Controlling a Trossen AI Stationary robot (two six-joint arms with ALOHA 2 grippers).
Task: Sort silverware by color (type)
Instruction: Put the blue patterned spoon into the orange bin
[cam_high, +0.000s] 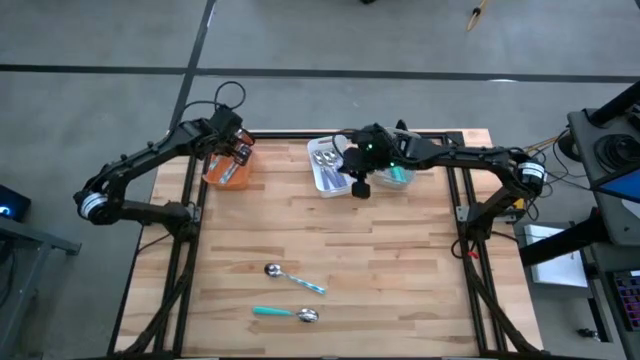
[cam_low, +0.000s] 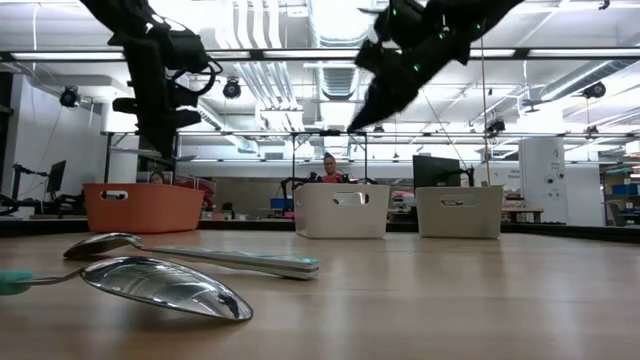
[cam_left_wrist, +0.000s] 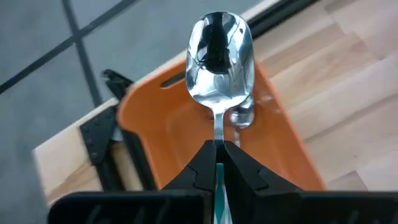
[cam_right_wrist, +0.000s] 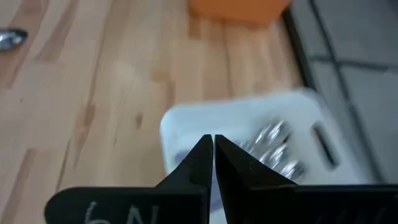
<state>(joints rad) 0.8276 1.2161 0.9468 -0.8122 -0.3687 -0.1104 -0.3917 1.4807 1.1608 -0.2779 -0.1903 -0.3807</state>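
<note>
The orange bin (cam_high: 226, 166) sat at the table's (cam_high: 400, 260) far-left corner, w/ the left gripper (cam_left_wrist: 217, 163) directly above it, clenched on a spoon (cam_left_wrist: 220, 62): shiny metal bowl pointing away from the wrist, thin neck pinched between the fingers, a sliver of teal handle showing in the gap. Another metal piece lay inside the orange bin below the spoon; type unclear. To the right of the orange bin stood the white bin (cam_high: 328, 165), holding several metal-headed pieces, and the right gripper (cam_high: 360, 186) hovered over its near-right edge, fingers closed together w/ nothing between them. Right of that, another white bin (cam_low: 459, 211). Well nearer than the orange bin, mid-table, lay a pale striped-handle spoon (cam_high: 295, 279) and, just nearer still, a teal-handle spoon (cam_high: 285, 313), both flat, apart from each other.
</note>
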